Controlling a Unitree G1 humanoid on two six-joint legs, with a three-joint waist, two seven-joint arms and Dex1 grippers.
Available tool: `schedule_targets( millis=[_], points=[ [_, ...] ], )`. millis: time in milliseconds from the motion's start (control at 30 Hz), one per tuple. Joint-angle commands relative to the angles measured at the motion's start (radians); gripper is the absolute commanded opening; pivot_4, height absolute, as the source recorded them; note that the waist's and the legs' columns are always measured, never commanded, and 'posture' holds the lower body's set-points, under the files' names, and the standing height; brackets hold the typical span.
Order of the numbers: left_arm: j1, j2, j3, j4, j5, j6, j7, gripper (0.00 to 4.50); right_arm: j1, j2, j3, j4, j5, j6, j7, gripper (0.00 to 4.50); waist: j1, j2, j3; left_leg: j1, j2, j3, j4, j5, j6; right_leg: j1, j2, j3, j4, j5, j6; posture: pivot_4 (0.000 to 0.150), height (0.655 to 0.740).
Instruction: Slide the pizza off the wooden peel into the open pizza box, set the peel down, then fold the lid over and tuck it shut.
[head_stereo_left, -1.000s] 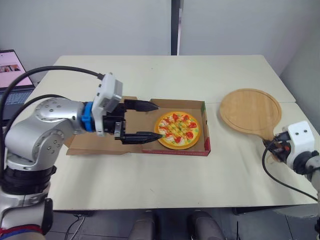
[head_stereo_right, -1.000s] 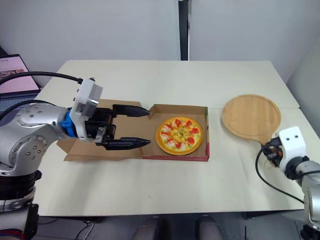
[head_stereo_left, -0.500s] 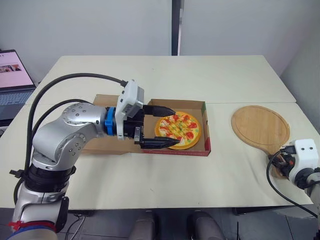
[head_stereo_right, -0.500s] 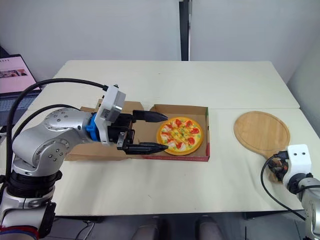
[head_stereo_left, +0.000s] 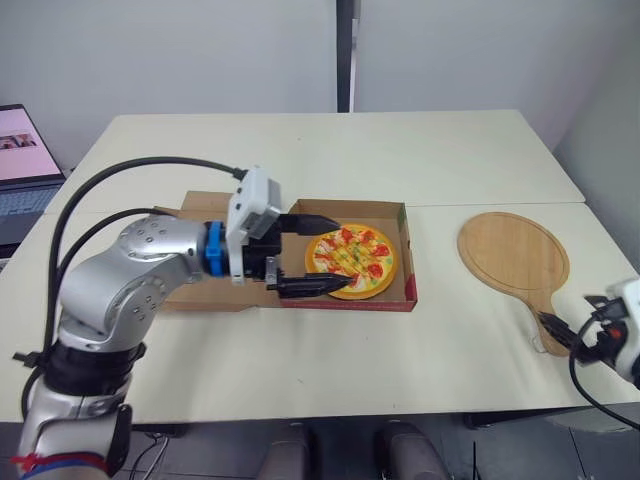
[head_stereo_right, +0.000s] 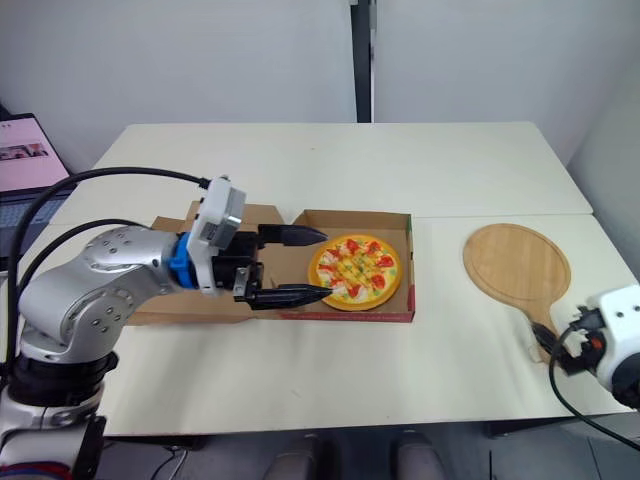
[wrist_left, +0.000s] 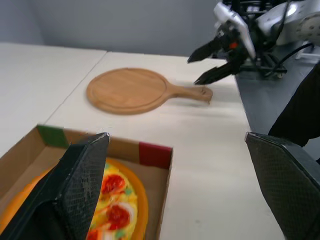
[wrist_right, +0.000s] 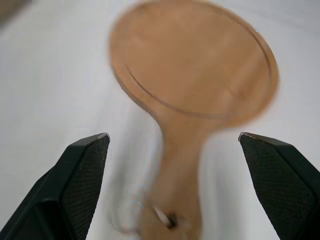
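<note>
The pizza (head_stereo_left: 350, 262) lies in the open cardboard box (head_stereo_left: 360, 303), whose lid (head_stereo_left: 195, 205) lies flat to the left, partly under my left arm. My left gripper (head_stereo_left: 342, 252) is open over the box's left side, its fingertips at the pizza's edge with nothing between them. The round wooden peel (head_stereo_left: 513, 250) rests flat on the table to the right, handle (head_stereo_left: 545, 330) pointing to the near edge. My right gripper (wrist_left: 194, 71) stands open just above and to the right of the handle's end, not touching it. In the right wrist view the handle (wrist_right: 175, 165) lies between the wide-spread fingers.
A laptop (head_stereo_left: 20, 150) stands off the table's far left. The table's right edge (head_stereo_left: 600, 260) runs close past the peel. Bare tabletop lies between the box and the peel and behind the box.
My right gripper has opened, let go of the peel's handle and drawn back a little; the peel has ended up further right. The left gripper moved right to the pizza's edge.
</note>
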Motion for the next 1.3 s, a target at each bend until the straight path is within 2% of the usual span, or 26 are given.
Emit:
schedule_targets(
  millis=[33,167,333,533,733,867,1000,1133,1300],
  points=[
    [0.070,0.041,0.121,-0.039,0.000,-0.011,0.048,4.50,-0.107,-0.060,0.093,-0.025,0.018,-0.080,0.027,4.44,0.000,0.000,0.000,0.000,0.000,0.000,0.000,0.000,0.000,0.000,0.000,0.000,0.000,0.000,0.000,0.150,0.7400],
    [0.232,0.052,0.267,-0.063,-0.010,-0.012,0.109,4.50,-0.293,-0.106,0.241,0.020,0.034,-0.154,0.082,4.44,0.000,-0.001,0.000,0.000,0.000,0.000,0.000,0.000,0.000,0.000,-0.001,0.000,-0.001,0.000,0.000,0.150,0.7400],
    [0.410,-0.021,0.434,-0.084,-0.033,-0.014,0.234,4.50,-0.511,-0.122,0.406,0.106,0.067,-0.184,0.170,4.44,0.007,-0.002,0.001,-0.001,-0.001,-0.001,0.001,0.000,0.000,0.000,-0.003,-0.001,-0.001,0.000,0.000,0.150,0.7400],
    [0.716,-0.168,0.699,-0.103,-0.214,0.063,0.355,4.50,-0.764,-0.119,0.581,0.210,0.140,-0.104,0.298,4.44,0.000,-0.002,0.001,-0.001,-0.001,-0.001,0.000,0.000,0.000,-0.002,-0.006,-0.002,-0.001,0.000,0.000,0.150,0.7400],
    [0.906,-0.317,0.800,-0.091,-0.436,0.108,0.513,4.50,-0.910,-0.074,0.676,0.279,0.166,-0.085,0.366,4.44,0.012,-0.003,0.001,-0.001,-0.002,-0.001,0.001,0.000,0.000,-0.002,-0.008,-0.003,-0.001,0.000,0.000,0.150,0.7400],
    [0.945,-0.405,0.782,-0.083,-0.552,0.095,0.655,4.50,-0.941,-0.068,0.715,0.299,0.147,-0.101,0.383,4.44,0.027,-0.004,0.000,-0.001,-0.002,-0.001,0.001,0.000,0.000,-0.002,-0.008,-0.004,-0.002,0.000,-0.001,0.150,0.7400],
    [0.917,-0.472,0.747,-0.061,-0.606,0.058,0.800,4.50,-0.953,-0.070,0.737,0.310,0.135,-0.117,0.393,4.44,0.028,-0.005,-0.001,-0.001,-0.002,-0.001,0.001,0.000,0.000,-0.002,-0.009,-0.004,-0.002,0.000,-0.001,0.150,0.7400],
    [0.829,-0.529,0.675,0.003,-0.612,0.023,0.931,4.50,-0.959,-0.075,0.745,0.304,0.138,-0.113,0.406,4.44,0.028,-0.005,-0.001,-0.002,-0.003,-0.001,0.001,0.000,0.000,-0.002,-0.008,-0.004,-0.001,0.001,-0.001,0.150,0.7400],
    [0.735,-0.575,0.636,0.065,-0.579,-0.061,0.991,4.50,-0.962,-0.078,0.749,0.305,0.130,-0.113,0.417,4.44,0.027,-0.006,-0.001,-0.001,-0.003,-0.001,0.000,0.000,0.000,-0.002,-0.008,-0.004,-0.001,0.001,-0.001,0.150,0.7400]
  ],
)
